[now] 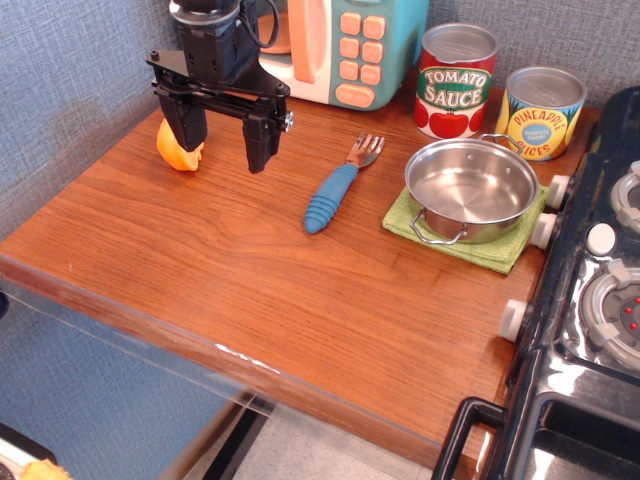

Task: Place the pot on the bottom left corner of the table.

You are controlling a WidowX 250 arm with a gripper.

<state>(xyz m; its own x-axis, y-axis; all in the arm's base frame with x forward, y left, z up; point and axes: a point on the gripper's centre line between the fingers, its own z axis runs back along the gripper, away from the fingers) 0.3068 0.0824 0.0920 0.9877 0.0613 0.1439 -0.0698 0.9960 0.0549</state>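
The shiny steel pot (471,188) with two wire loop handles sits upright and empty on a green cloth (500,250) at the right side of the brown wood table (250,290). My gripper (222,138) hangs over the table's far left, well to the left of the pot. Its two black fingers are spread apart and hold nothing. An orange piece (176,146) lies just behind the left finger.
A blue-handled fork (335,190) lies between gripper and pot. A tomato sauce can (455,80) and a pineapple can (540,112) stand behind the pot. A toy microwave (345,45) is at the back. A black toy stove (590,300) borders the right edge.
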